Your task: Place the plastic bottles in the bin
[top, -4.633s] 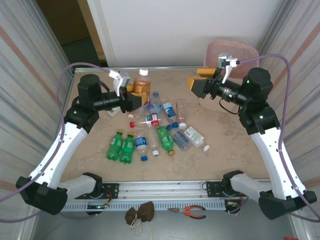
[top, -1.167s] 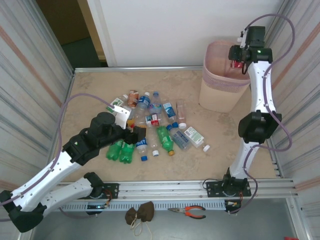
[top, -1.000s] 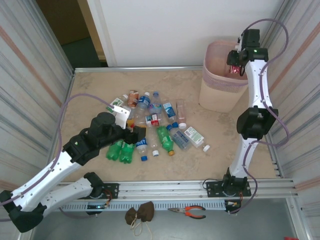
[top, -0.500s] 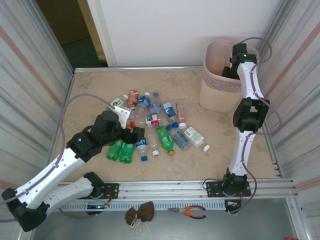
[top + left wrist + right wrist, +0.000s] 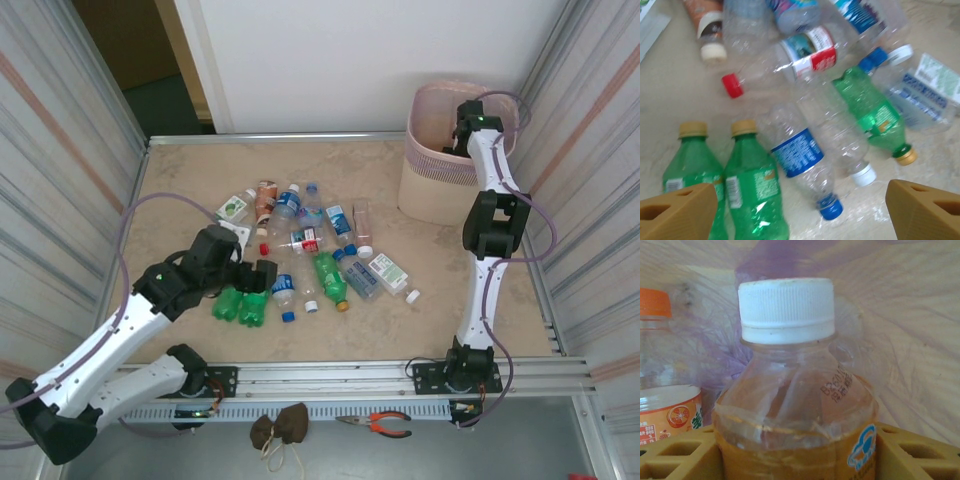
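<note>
So the right jaws are down inside the bin (image 5: 428, 190) at the far right corner of the desk (image 5: 190, 180), pinching a white-capped bottle (image 5: 790, 390) with an orange label around its body. An orange-capped bottle (image 5: 655, 340) sits just beside it against the liner (image 5: 900, 315). Meanwhile the left jaws are spread wide, hanging over the pile of bottles (image 5: 310, 250) mid-desk, right above two green ones (image 5: 752, 190) and a blue-labelled clear one (image 5: 800, 160) lying side by side.
</note>
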Controlling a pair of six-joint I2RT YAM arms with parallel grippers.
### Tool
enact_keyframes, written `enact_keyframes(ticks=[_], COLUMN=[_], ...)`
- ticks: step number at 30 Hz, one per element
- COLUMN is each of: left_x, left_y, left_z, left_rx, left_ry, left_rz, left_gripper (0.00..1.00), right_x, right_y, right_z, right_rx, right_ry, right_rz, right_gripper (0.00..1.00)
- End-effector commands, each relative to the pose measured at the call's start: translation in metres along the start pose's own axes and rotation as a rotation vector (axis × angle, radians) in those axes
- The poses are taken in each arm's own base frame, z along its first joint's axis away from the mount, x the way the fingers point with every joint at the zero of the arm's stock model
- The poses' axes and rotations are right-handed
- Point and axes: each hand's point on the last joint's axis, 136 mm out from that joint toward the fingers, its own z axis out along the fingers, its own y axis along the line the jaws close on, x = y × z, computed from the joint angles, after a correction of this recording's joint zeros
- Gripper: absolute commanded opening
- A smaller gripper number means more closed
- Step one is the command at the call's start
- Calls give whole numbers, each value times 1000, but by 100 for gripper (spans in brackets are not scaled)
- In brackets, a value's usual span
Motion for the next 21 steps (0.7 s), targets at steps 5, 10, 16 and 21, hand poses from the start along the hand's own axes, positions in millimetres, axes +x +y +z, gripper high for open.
enact_keyframes(ticks=[5,10,16,21], left_x=[33,44,54,64], left_y=[40,59,73,83], left_z=[-6,-6,0,5], left_rx=[-192,-266,-350,-436], left_ry=[150,208,286,343], left_rz=[-84,-162,-231,-273], left_gripper=[88,88,87,87], right_x=[3,0,-5,-10], right_y=[-2,-1,-1,1], right_z=[-14,-34,-64,-101], right_rx=[3,-2,-9,-26], right_ry=[-1,-30,-80,-146], right_rz=[16,16,14,14], right_gripper=[71,75,79,79])
